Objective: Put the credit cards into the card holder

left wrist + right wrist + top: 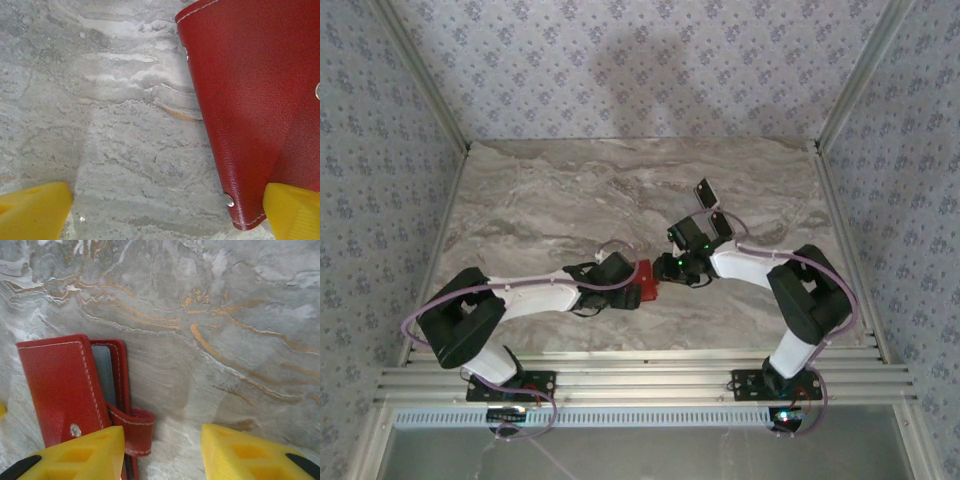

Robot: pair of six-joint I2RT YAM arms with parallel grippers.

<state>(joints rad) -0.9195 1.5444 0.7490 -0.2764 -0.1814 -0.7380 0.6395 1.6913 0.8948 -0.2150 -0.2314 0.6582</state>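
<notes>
The red card holder point(644, 281) lies on the marble table between both grippers. In the left wrist view the card holder point(250, 100) covers the right side, its lower corner touching my right yellow finger point(295, 212). My left gripper point(167, 217) is open wide over marble and the holder's edge. In the right wrist view the card holder point(60, 385) lies at the left with a silvery grey card point(102, 371) showing in its pocket. Its strap loop point(137, 430) is beside my left finger point(75, 455). My right gripper point(162, 452) is open and empty. Two black cards point(705, 190) point(722, 224) lie behind the right arm.
The marble table point(550, 190) is walled by patterned panels on three sides, with an aluminium rail point(640, 380) along the near edge. The two wrists nearly meet at the middle, the left gripper point(632, 290) and right gripper point(667, 268) on either side of the holder.
</notes>
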